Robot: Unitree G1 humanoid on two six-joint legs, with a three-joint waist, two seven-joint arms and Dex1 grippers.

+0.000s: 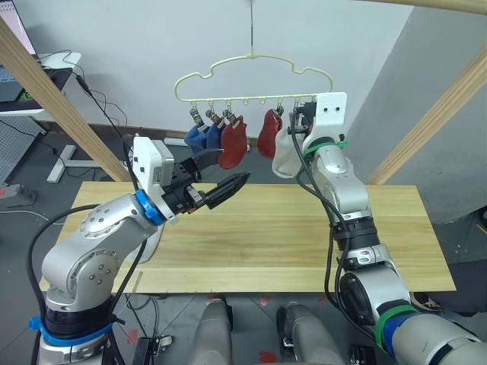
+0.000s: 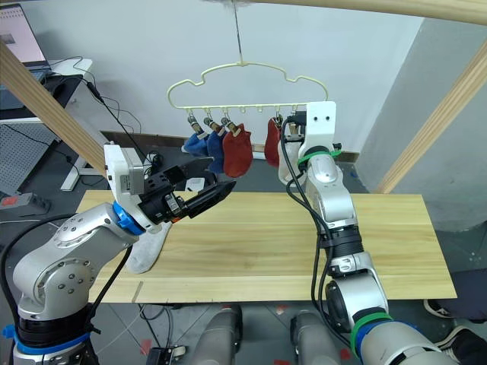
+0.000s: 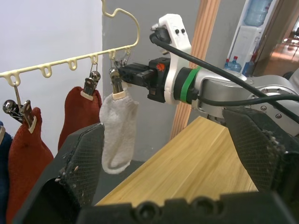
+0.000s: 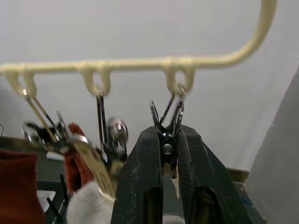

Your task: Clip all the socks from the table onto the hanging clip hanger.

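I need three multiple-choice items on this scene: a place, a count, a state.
1. Where lies the unhung grey sock? A on the table; B on the floor; C in a pincer.
2. How many red socks hang on the clip hanger? A one; B two; C three.
3. The right pincer is: A open; B shut on a sock; C shut on a clip.
Answers: A, it lies on the table's left part; B, two red ones hang there; C, it squeezes the end clip.

The worktop [image 1: 304, 243] is made of pale matt wood planks. The clip hanger [image 1: 255, 80] is coated smooth pale yellow, its clips [image 4: 166, 116] shiny metal. The socks [image 1: 232, 144] are knitted soft cloth.
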